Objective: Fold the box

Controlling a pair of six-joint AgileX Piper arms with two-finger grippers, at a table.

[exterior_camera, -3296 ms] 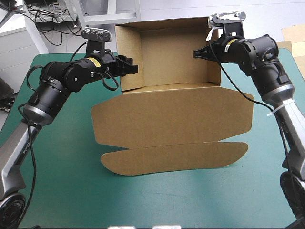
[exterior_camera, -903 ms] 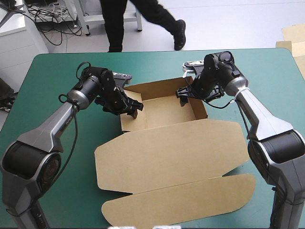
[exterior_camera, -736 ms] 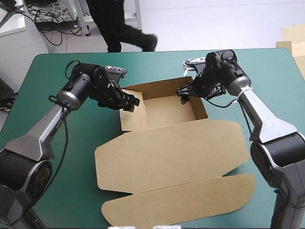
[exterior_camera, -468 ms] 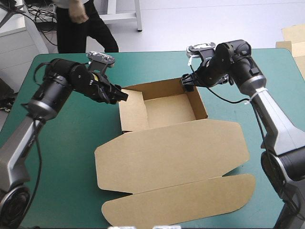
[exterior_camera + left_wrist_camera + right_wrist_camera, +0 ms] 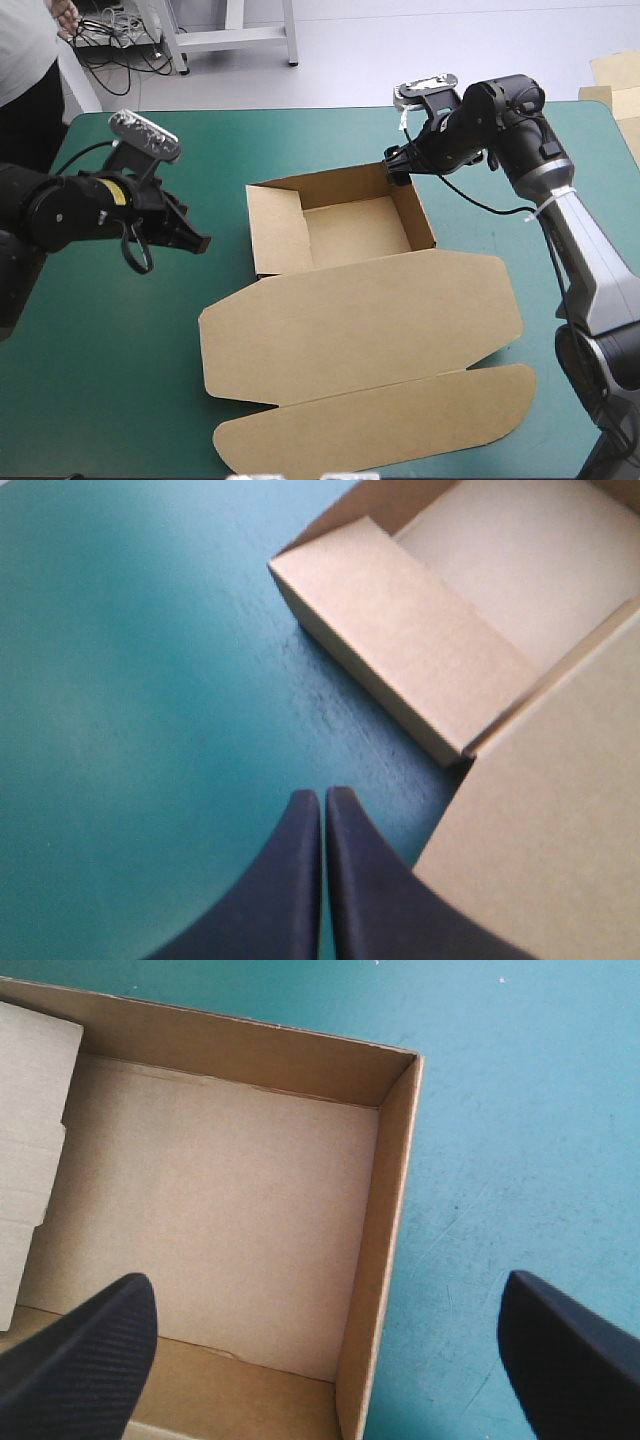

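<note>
The box (image 5: 360,320) lies near the middle of the tabletop (image 5: 120,350). Its open tray (image 5: 350,228) is toward the far side, and its lid (image 5: 380,430) is spread flat toward the near edge. Earlier I had the tray tipped up on end, with one end effector at each side wall. Now it sits flat on its floor with all four walls raised, and it has not shifted since just before.

My left end effector (image 5: 195,243) was at the tray's left wall just before. It has since drawn back toward the tabletop's left side and now hangs well apart from the box over the bare teal-green cover. In my left wrist view its black fingers are pressed together into one pointed arch (image 5: 322,795), with nothing between them. Ahead of them and off to one side is the tray's left wall (image 5: 400,650), with its inner flap tucked down.

My right end effector (image 5: 393,165) was reaching down inside the tray by the right wall. It has since lifted and now sits over the tray's far right corner. In my right wrist view its fingers stand wide apart (image 5: 325,1280) and hold nothing. One is over the tray floor (image 5: 210,1210) and the other over the cover (image 5: 520,1110) outside the right wall. I cannot tell whether either one touches the board.
</note>
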